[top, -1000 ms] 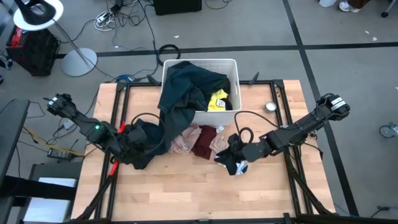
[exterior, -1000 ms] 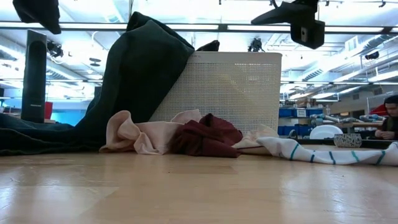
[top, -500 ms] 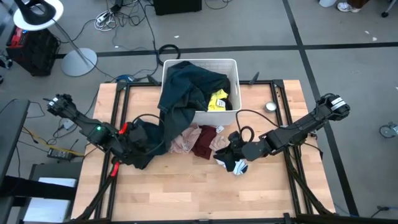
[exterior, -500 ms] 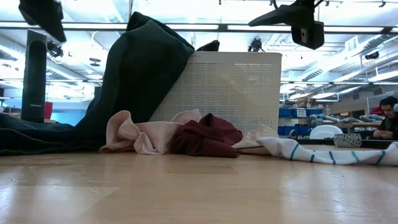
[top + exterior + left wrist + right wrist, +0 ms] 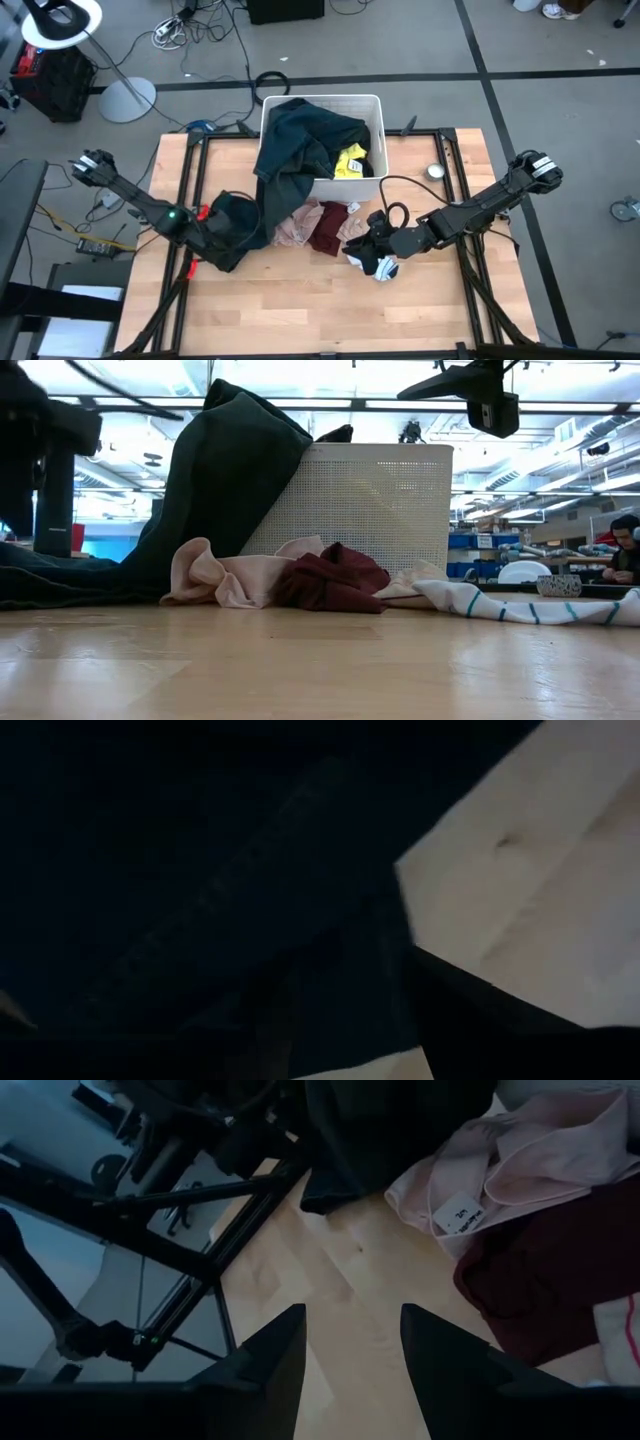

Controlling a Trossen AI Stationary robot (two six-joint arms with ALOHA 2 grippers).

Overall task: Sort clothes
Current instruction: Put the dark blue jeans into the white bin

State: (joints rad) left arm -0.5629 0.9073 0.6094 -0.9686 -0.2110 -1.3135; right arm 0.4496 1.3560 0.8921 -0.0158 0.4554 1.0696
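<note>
A dark green garment (image 5: 300, 140) spills from the white bin (image 5: 375, 100) over its left wall onto a dark navy heap (image 5: 240, 228) on the table. A yellow piece (image 5: 350, 162) lies in the bin. In front of the bin lie a pale pink piece (image 5: 293, 230), a maroon piece (image 5: 326, 230) and a white-grey striped piece (image 5: 520, 605). My left gripper (image 5: 215, 233) is low over the navy heap's left side, fingers apart, dark cloth (image 5: 200, 870) filling its view. My right gripper (image 5: 350, 1320) hovers open above the striped piece, nothing between its fingers. My left gripper points steeply down at the navy heap's left side. Its wrist view is too dark to show the fingertips against the cloth, so I cannot tell whether they touch it.
A small round metal thing (image 5: 435, 171) sits near the table's far right. Black frame rails (image 5: 190, 160) run along the table's sides. Bare wood (image 5: 320, 310) lies toward the near edge. A person (image 5: 628, 545) sits beyond the table.
My left gripper has dropped toward the navy heap on the table's left, and its arm now shows lower in the low view. The clothes lie as they did.
</note>
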